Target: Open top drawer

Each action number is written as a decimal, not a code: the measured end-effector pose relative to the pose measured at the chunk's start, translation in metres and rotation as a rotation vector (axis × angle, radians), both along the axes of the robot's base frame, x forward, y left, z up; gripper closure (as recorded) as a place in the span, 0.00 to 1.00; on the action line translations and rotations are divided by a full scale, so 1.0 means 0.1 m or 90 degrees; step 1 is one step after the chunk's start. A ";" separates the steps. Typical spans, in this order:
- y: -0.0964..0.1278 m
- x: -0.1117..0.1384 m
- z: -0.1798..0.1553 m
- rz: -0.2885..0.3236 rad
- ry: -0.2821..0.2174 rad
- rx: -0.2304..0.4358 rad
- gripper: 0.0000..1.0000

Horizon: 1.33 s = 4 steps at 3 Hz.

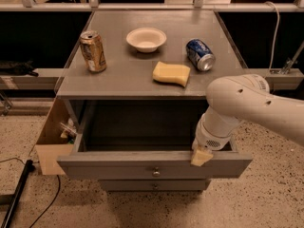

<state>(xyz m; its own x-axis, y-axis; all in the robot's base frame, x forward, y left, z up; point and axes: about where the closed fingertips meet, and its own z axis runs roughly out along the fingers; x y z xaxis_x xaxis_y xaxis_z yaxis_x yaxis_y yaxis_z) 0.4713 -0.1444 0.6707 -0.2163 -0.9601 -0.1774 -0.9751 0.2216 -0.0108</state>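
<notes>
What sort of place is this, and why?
Likely a kitchen or break area: a bowl, a sponge, a gold can and a blue can on a grey counter. The gripper is at the open top drawer's front edge.

Item: one robot arm, white, smooth-shelled. Enters from the right edge of the view and runs leftward as a thick rounded link, then bends sharply downward at a bulbous joint.
Wrist: short white cylinder with a perforated patch on its lower face, pointing down and slightly left.
Pincer: pale beige tip below the wrist, low in the view, right of centre, directed downward.
</notes>
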 end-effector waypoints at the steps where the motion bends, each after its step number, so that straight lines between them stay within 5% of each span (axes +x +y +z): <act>1: -0.03 -0.18 -0.11 -0.008 0.016 0.012 0.98; 4: -0.08 -0.45 -0.18 -0.017 0.024 0.018 1.00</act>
<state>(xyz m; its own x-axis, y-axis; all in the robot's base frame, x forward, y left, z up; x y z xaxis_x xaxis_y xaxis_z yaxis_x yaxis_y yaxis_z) 0.4260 -0.1521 0.6532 -0.2490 -0.9485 -0.1957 -0.9684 0.2474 0.0328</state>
